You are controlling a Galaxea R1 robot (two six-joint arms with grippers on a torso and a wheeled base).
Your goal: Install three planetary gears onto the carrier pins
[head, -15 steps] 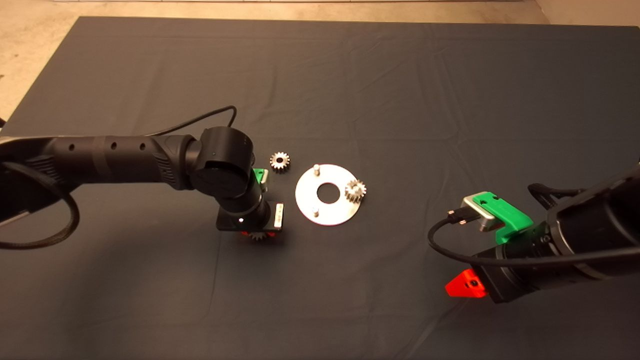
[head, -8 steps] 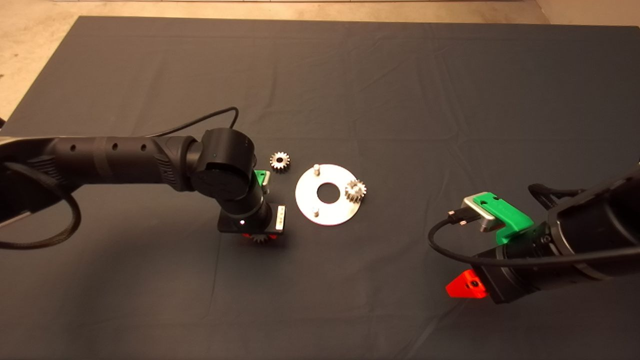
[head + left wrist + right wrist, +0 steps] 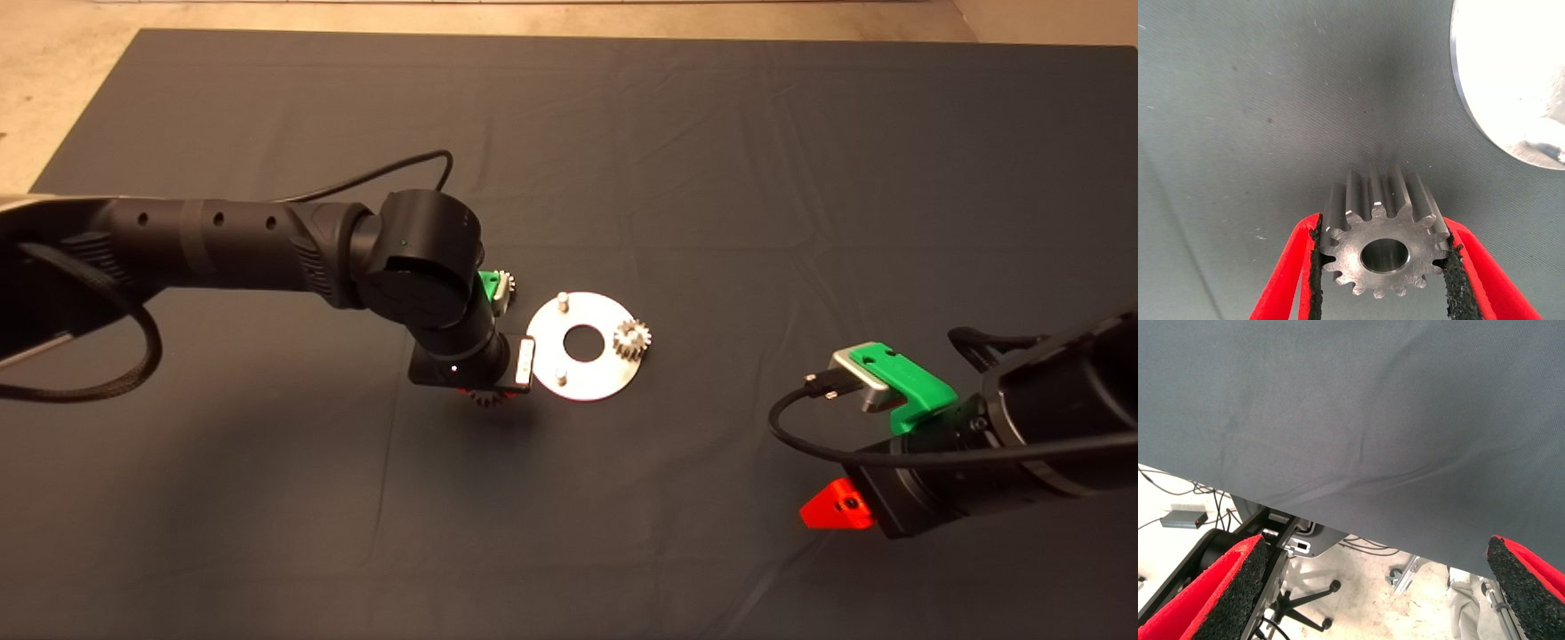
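Observation:
My left gripper (image 3: 484, 396) is shut on one planetary gear (image 3: 1381, 245), holding it by its teeth between the red fingers (image 3: 1291, 267) just above the mat. It hangs right beside the near-left rim of the shiny disc (image 3: 582, 366). A second gear (image 3: 632, 340) sits on the disc's right carrier pin. Two bare carrier pins (image 3: 562, 300) (image 3: 560, 375) stand on the disc's left side. A third gear (image 3: 509, 285) lies on the mat left of the disc, mostly hidden behind my left wrist. The right gripper (image 3: 840, 508) waits open at the lower right.
The dark mat (image 3: 711, 178) is mostly smooth around the disc. In the left wrist view the disc's edge (image 3: 1471, 93) shows close to the held gear. The right wrist view shows the mat's edge, with floor, cables and chair legs (image 3: 1305, 613) beyond it.
The left arm has carried its gear to the right and a little farther back, up to the disc's rim, and now covers most of the loose gear. The right gripper barely shifted.

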